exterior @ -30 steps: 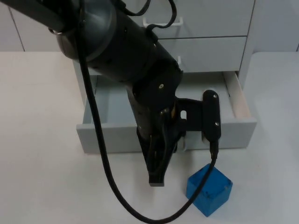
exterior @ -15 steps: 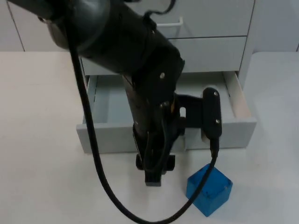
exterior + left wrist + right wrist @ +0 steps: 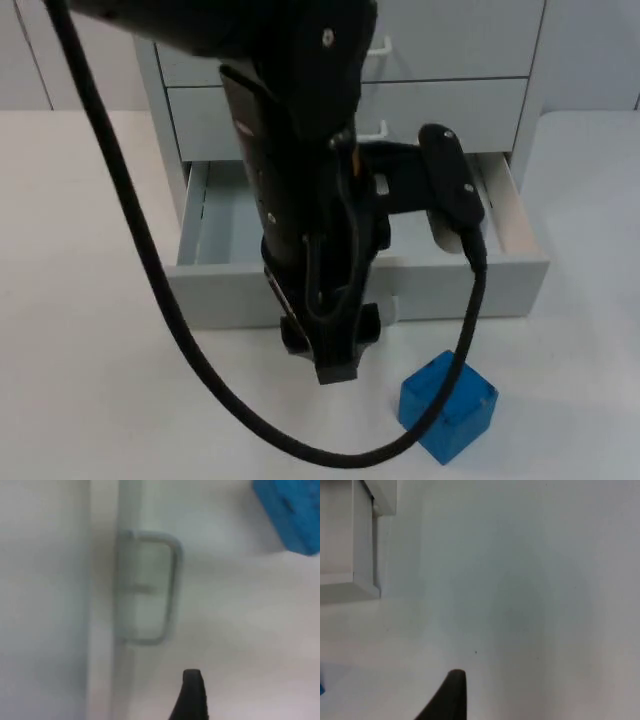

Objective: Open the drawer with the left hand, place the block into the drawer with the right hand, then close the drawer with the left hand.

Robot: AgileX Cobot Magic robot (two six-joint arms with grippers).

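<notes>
Since a moment ago the left arm has pulled back toward the cabinet, and the left gripper [image 3: 335,365] now hangs over the table just in front of the open drawer [image 3: 215,225]; it is part open. The drawer's handle [image 3: 150,587] sits free. The blue block [image 3: 447,405] rests on the white table [image 3: 90,380] near the drawer front. The right gripper [image 3: 447,697] waits over bare table.

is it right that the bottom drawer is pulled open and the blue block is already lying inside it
Not quite. The bottom drawer is pulled open, but the blue block is not inside it: the top view shows it on the white table in front of the drawer, beside the left gripper.
</notes>
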